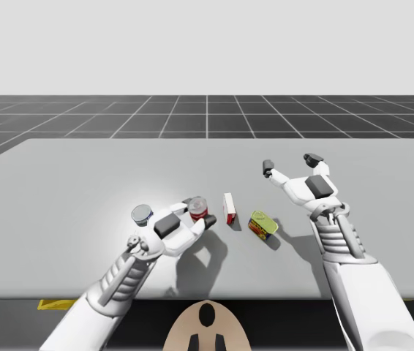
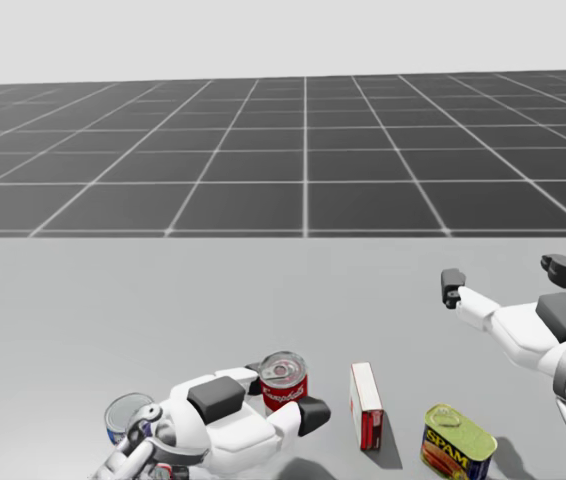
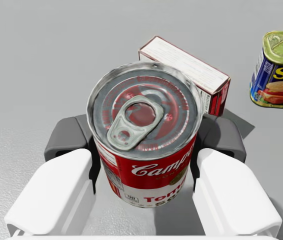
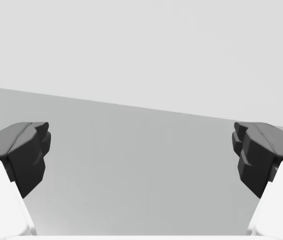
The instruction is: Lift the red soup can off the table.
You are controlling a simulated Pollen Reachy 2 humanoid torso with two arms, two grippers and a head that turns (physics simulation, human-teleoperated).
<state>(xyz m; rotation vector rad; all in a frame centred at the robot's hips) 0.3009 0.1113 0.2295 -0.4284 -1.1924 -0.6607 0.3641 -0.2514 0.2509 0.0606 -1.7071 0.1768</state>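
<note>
The red soup can [image 3: 144, 145] stands upright between the fingers of my left gripper [image 3: 145, 136], whose dark pads [image 3: 69, 135] press on its two sides. In the high view the red soup can [image 1: 198, 208] sits at the tip of my left gripper [image 1: 196, 213], left of the table's middle. The head view shows the red soup can [image 2: 284, 380] in my left gripper [image 2: 283, 397] too. I cannot tell whether the can's base touches the table. My right gripper [image 1: 291, 163] [image 2: 508, 275] [image 4: 141, 150] hovers open at the right, holding nothing.
A red and white box [image 1: 230, 208] [image 2: 366, 405] [image 3: 186, 72] stands just right of the soup can. A yellow and blue rectangular tin [image 1: 263, 225] [image 2: 458, 442] [image 3: 277, 67] lies further right. A blue can [image 1: 142, 215] [image 2: 123, 415] stands beside my left wrist.
</note>
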